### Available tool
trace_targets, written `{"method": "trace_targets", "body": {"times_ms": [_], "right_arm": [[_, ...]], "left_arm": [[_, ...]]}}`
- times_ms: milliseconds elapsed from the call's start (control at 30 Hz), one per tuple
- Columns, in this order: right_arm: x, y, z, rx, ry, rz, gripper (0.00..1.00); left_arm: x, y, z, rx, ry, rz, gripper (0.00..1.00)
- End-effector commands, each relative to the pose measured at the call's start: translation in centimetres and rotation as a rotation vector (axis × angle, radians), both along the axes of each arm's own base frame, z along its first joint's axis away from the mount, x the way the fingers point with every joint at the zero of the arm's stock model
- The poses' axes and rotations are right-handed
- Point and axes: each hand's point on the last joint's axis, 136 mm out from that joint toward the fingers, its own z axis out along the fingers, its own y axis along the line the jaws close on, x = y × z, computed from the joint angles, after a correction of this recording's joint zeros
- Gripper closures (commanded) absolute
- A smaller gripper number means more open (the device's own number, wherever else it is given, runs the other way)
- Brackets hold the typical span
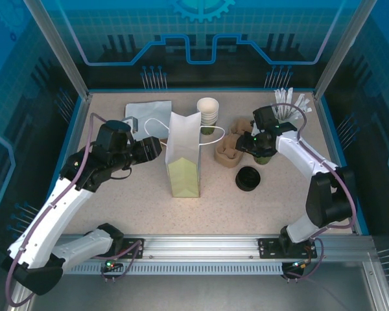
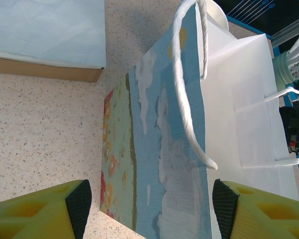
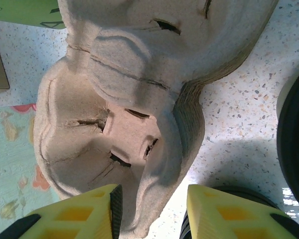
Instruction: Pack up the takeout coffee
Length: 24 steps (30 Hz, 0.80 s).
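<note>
The takeout coffee (image 1: 263, 157) stands right of the pulp tray, partly under my right arm; its black lid (image 3: 295, 149) shows at the right edge of the right wrist view. My right gripper (image 1: 242, 144) (image 3: 152, 211) is open, its jaws straddling the near rim of the brown pulp tray (image 1: 225, 151) (image 3: 124, 99), with a gap at the right finger. A printed paper bag (image 1: 183, 154) (image 2: 159, 149) stands upright at the table's middle. My left gripper (image 1: 157, 148) (image 2: 152, 206) is open at the bag's left side, nothing between its fingers.
A stack of black lids (image 1: 248, 179) sits in front of the tray. White cups (image 1: 207, 111) are stacked behind the bag. A pale green cup of straws (image 1: 288, 107) stands back right. A flat pale blue packet (image 1: 144, 111) (image 2: 45, 35) lies back left.
</note>
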Motion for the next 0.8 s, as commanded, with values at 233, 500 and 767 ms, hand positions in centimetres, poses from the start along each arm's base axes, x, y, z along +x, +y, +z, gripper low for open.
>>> {"method": "trace_targets", "body": {"times_ms": [233,500,767], "right_arm": [[1.7,-1.0,3.0,-0.163,-0.084,0.162,0.55],[3.4,-1.3,3.9,-0.35,-0.111,0.458,0.39],[5.1,-0.4,3.8,-0.456,-0.118,0.719,0.3]], "left_arm": [[0.1,0.4,1.2,0.033,-0.037,-0.003,0.31],[0.0,1.3,0.7,0.07,-0.043,0.021,0.25],[-0.3,1.8,0.6,0.076,-0.046,0.036,0.24]]}}
